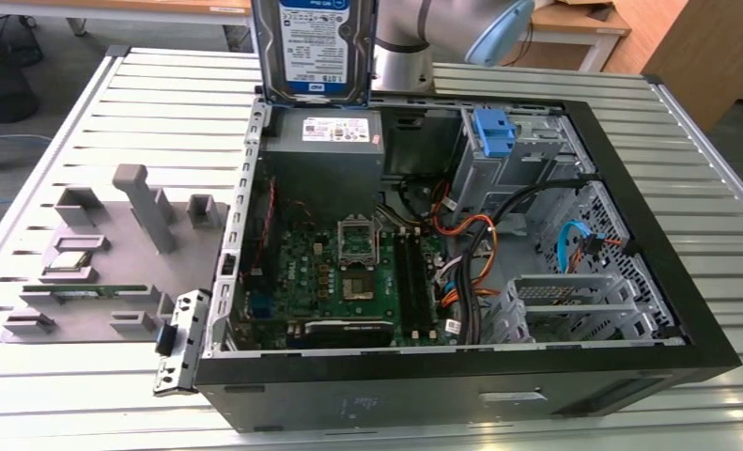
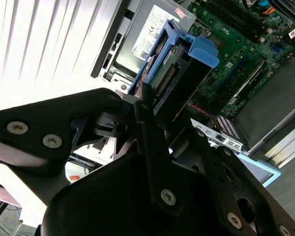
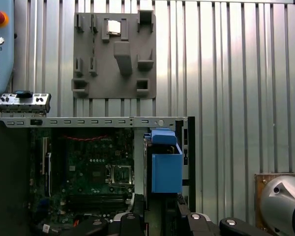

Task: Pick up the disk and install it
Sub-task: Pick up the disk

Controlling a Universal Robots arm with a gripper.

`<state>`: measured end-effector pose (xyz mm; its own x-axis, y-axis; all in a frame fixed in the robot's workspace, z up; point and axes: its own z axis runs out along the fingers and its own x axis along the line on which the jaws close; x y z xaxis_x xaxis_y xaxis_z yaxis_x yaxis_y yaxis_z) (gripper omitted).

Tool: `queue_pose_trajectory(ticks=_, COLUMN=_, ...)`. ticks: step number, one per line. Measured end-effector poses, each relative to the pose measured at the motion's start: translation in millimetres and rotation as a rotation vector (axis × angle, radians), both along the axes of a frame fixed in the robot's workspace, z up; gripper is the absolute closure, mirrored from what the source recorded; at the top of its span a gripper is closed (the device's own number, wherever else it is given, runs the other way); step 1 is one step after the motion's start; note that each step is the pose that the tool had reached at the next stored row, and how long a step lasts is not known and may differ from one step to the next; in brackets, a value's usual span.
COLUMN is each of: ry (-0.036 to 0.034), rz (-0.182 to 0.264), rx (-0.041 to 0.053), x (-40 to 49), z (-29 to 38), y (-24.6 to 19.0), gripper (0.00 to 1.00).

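The black claw point(image 2: 160, 105) pinched the flat silver blue-railed disk point(image 1: 311, 47), apparently at one end. It seemed rigid, weighty and shock-sensitive, best gripped along its sides

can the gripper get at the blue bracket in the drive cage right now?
Likely not to grasp it: the gripper is shut on the disk. Above the bracket the open case looks clear.

The disk point(image 1: 311, 47) is metal with matt blue plastic rails point(image 3: 166, 173)
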<state>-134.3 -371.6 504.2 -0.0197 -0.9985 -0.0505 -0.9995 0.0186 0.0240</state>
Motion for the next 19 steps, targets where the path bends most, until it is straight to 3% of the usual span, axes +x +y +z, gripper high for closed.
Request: queue_pose_trajectory(ticks=19, ry=-0.0001, rz=0.000, rx=0.0001, x=6.8, z=-0.3, y=0.0, gripper=0.65)
